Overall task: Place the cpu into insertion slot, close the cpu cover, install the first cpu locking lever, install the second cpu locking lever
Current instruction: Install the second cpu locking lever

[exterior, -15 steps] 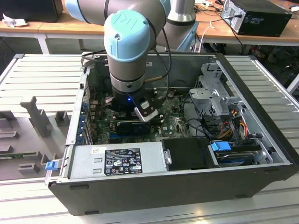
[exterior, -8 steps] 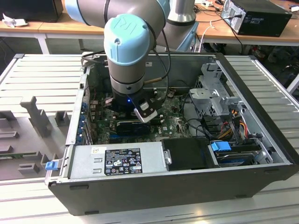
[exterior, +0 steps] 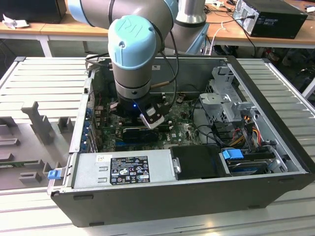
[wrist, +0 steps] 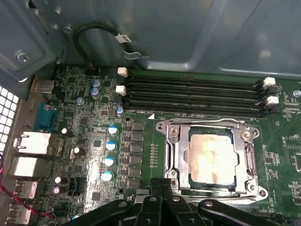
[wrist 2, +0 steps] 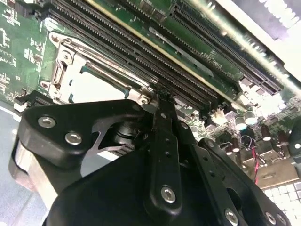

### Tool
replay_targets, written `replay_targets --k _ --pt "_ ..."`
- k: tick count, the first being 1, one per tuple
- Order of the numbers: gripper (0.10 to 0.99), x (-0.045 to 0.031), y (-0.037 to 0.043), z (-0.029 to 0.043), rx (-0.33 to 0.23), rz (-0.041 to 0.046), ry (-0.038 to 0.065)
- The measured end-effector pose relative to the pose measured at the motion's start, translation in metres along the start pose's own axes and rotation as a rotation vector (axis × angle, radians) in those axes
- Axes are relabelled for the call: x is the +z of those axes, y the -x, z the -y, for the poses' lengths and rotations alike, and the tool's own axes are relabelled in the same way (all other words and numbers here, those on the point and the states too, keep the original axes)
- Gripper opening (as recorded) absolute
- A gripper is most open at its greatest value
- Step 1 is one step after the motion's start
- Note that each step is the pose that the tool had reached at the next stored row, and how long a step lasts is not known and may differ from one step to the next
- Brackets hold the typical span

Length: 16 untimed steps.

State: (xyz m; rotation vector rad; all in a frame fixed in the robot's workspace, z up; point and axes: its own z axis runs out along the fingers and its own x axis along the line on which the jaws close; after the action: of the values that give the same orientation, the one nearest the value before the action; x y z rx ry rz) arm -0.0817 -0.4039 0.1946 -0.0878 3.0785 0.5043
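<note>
In the first wrist view the cpu point(wrist: 209, 157), a square chip with a dull silver-tan face, lies flat in the insertion slot point(wrist: 162, 126) on the green board. The silvery cpu cover point(wrist: 177, 155) is folded down around it, and the chip shows through its cut-out. A thin metal lever point(wrist: 202, 122) runs down either side of the socket. My gripper point(wrist: 162, 184) is shut, its black fingertips pressed together just off the socket's corner, with nothing visible between them. In the second wrist view the gripper point(wrist 2: 160, 96) points at that same corner beside the cpu cover point(wrist 2: 70, 66).
Several long black memory slots point(wrist: 193, 94) run beside the socket. Blue-topped capacitors point(wrist: 110, 146) and rear ports point(wrist: 33, 141) stand to one side, and a looped cable point(wrist: 103, 30) hangs by the case wall. In the exterior view the arm's wrist point(exterior: 133, 59) reaches into the open case point(exterior: 275, 123), behind the power supply point(exterior: 123, 169) and left of the drive cage point(exterior: 221, 98).
</note>
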Motion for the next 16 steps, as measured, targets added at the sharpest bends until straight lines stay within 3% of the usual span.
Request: replay_targets --k 5,13,16 --pt "0.106 -0.0005 -0.0001 0.0013 0.0 0.0002 0.0" --pt "0.106 -0.0183 0.0003 -0.0046 0.0 0.0001 0.0" --pt "0.106 -0.0312 0.0006 -0.009 0.0 0.0002 0.0"
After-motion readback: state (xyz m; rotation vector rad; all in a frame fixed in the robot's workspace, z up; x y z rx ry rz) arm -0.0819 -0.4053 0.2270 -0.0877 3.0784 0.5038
